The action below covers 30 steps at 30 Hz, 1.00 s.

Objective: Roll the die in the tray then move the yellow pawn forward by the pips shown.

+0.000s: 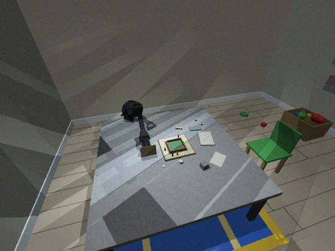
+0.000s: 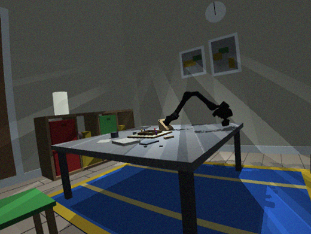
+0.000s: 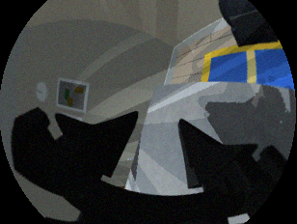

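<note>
My gripper [image 1: 145, 145] [image 2: 166, 122] [image 3: 159, 117] is open, with nothing visible between its fingers. It is over the far end of the table, well behind the game board [image 1: 164, 156]. The tray [image 1: 175, 145] is a green-floored wooden frame in the board's middle. The yellow pawn [image 1: 177, 153] stands on the board's near side, beside the blue pawn [image 1: 172, 154]. The red pawn [image 1: 165, 149] is at the left side and the purple pawn [image 1: 178, 136] at the far side. A small white piece [image 1: 163, 166] and a larger pale piece [image 1: 181, 161] lie in front of the board; which is the die is unclear.
A dark grey block [image 1: 204, 165] [image 2: 114, 134] stands near a pale sheet [image 1: 218, 159]. A white pad [image 1: 205, 138] lies right of the board. A flat blue-grey object [image 1: 194, 128] and a small tan bar [image 1: 179, 128] lie behind it.
</note>
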Tool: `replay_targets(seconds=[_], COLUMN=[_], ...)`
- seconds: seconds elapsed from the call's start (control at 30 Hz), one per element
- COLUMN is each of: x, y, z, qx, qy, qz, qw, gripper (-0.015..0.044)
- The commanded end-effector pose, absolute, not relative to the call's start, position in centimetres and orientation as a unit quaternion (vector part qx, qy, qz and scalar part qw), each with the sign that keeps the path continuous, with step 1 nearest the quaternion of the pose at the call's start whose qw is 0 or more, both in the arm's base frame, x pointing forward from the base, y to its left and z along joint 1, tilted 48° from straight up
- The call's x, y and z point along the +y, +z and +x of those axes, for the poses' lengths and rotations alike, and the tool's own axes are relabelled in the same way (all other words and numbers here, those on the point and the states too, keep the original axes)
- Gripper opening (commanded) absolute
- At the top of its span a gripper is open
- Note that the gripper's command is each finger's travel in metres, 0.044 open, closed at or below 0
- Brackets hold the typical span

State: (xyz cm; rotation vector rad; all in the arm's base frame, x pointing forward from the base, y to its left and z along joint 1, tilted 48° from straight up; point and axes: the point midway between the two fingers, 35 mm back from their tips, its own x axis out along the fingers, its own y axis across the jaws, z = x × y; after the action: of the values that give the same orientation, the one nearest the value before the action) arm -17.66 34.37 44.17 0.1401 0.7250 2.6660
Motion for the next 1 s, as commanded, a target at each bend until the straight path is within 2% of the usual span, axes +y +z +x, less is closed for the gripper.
replay_targets(seconds=[0.0, 0.47, 0.97], x=[36.2, 40.8, 39.8], y=[44.3, 43.2, 38.3], z=[-14.1, 2.4, 20.4], qx=[0.241, 0.209, 0.208], qy=[0.937, 0.851, 0.702], qz=[0.064, 0.105, 0.113], qw=[0.246, 0.471, 0.671], gripper=[0.0275, 0.0275, 0.0275])
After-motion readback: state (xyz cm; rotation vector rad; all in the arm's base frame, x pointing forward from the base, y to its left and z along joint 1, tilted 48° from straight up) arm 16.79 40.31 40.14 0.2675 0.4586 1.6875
